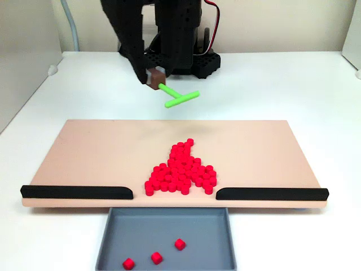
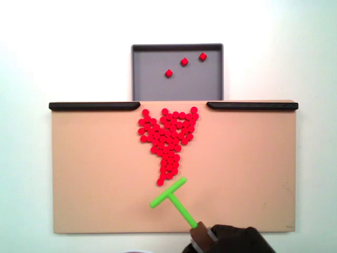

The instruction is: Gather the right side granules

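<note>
Three granules [image 1: 156,257] lie in the grey tray [image 1: 107,243]; behind it the main pile [image 1: 181,169] sits mid-board [image 1: 90,152] by the gap between two black rails [image 1: 76,192], and beyond, the gripper [image 1: 156,79] clamps a green T-stick [image 1: 179,98] raised above the board's far edge

The black arm stands at the top centre of a fixed view, its upper links rising out of frame above a dark base at the back, and it reaches down and forward toward the frame's middle. The gripper [image 1: 157,78] hangs just below, its black fingers clamped on the T-stick's brown handle block. In another fixed view the gripper [image 2: 202,235] enters at the bottom edge, right of centre, angled toward the upper left
</note>
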`<act>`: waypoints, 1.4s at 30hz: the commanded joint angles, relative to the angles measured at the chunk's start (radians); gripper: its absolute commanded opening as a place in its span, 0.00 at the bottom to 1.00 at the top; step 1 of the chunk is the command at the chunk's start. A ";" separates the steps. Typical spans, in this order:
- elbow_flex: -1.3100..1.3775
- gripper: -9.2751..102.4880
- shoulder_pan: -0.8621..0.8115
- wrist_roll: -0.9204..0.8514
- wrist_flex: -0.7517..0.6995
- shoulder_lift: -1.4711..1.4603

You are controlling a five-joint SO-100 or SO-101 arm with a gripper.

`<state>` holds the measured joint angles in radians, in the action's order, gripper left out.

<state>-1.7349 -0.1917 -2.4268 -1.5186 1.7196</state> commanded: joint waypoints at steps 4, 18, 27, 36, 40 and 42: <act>0.239 0.08 -0.069 -0.373 0.008 -0.181; 0.500 0.08 -0.153 -1.000 0.008 -0.454; 0.658 0.08 -0.169 -1.123 0.025 -0.607; 0.655 0.08 -0.147 -1.111 0.054 -0.640; 0.643 0.08 -0.143 -1.112 0.054 -0.641; 0.641 0.08 -0.140 -1.112 0.054 -0.644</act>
<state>-1.1106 -0.3405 -3.2152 -1.4680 1.0692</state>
